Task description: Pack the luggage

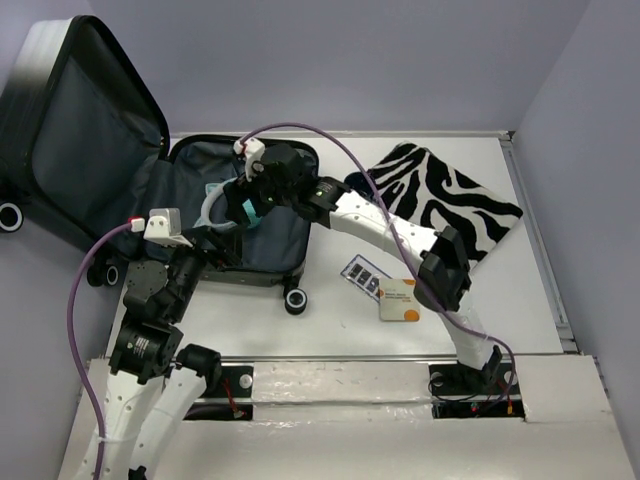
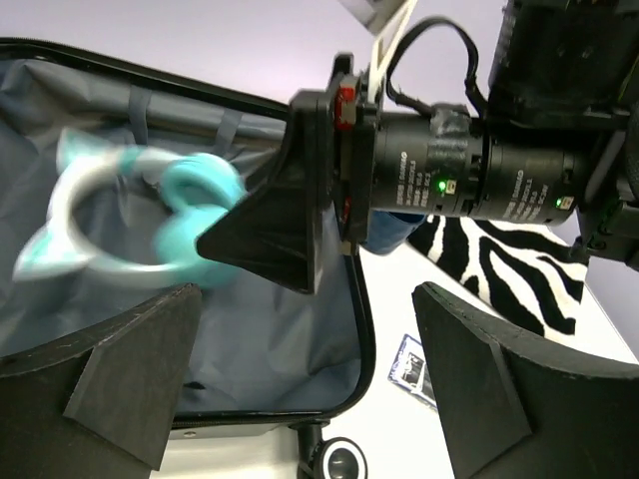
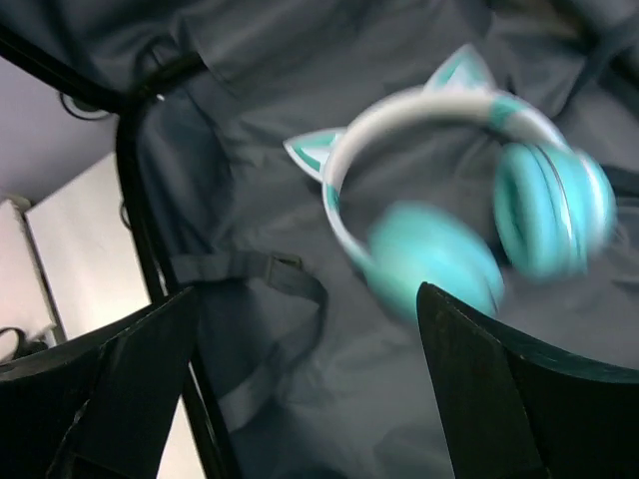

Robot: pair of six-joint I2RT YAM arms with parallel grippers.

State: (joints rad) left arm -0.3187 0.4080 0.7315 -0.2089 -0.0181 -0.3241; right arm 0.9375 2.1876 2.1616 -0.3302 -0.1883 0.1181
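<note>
Packing looks partly done: headphones [image 3: 469, 200] are seen loose in the luggage [image 1: 285, 230], left fingers [image 2: 130, 369] and right fingers [image 3: 120, 399] wide open, empty, cloth [image 1: 450, 205] and cards [image 1: 385, 285] not packed yet.

luggage [image 1: 95, 130] lining: dark grey woven cloth, matt, creased; flat webbing strap.
luggage shell, far left: hard, ribbed, slight sheen.
headphones [image 3: 469, 200]: teal and white plastic, smooth; too blurred to judge gloss.
zebra cloth [image 1: 450, 195]: soft fabric, matt, printed stripes.
bench [image 1: 330, 330]: white, smooth, matt.
right end effector [image 3: 308, 299] fingers [image 3: 489, 399]: black, matt, plastic-looking.
cards [image 1: 385, 290]: printed card, smooth.
</note>
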